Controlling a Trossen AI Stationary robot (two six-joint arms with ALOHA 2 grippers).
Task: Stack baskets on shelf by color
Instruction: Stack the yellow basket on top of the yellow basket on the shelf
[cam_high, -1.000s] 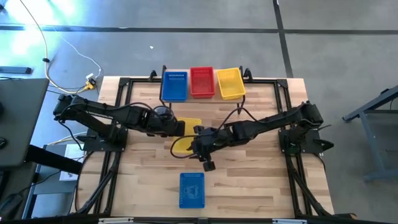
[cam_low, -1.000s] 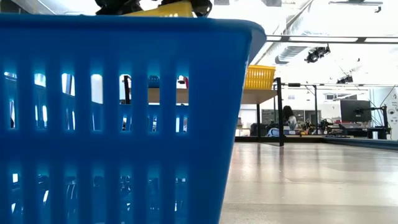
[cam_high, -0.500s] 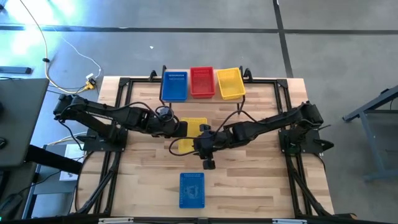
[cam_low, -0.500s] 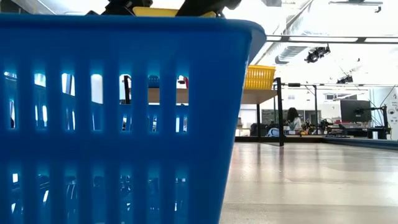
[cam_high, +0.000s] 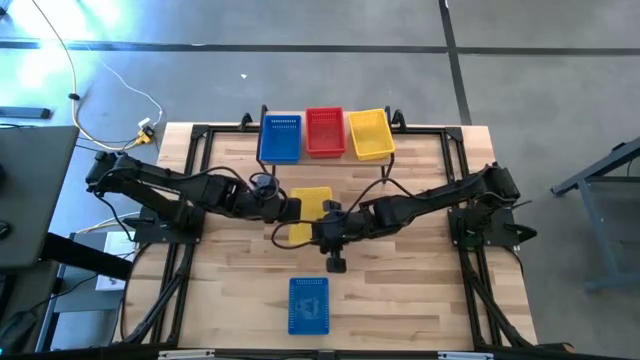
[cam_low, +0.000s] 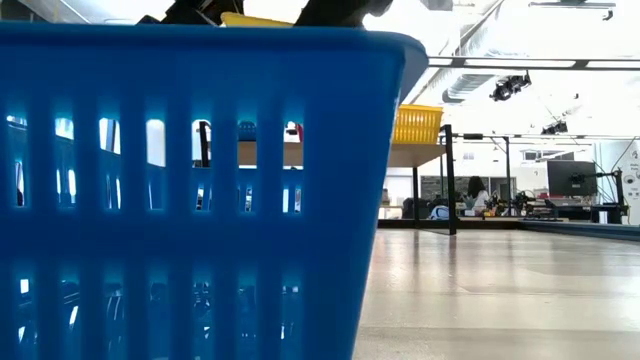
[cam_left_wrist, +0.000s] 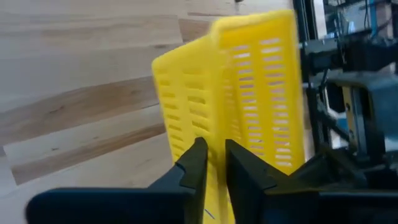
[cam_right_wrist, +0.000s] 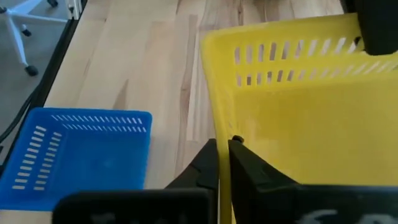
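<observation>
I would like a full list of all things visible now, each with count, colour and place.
baskets on shelf: 3, one blue, one red, one yellow, side by side on the shelf at the table's far edge
shelf: 1, light wood on black legs, far edge of table
held basket: 1, yellow, mid-table, gripped by both hands
loose basket: 1, blue, near edge of table
table: 1, light wood
person: 1, far back in the room
left hand: 1, dark, shut on the held basket's wall
right hand: 1, dark, shut on the held basket's rim
</observation>
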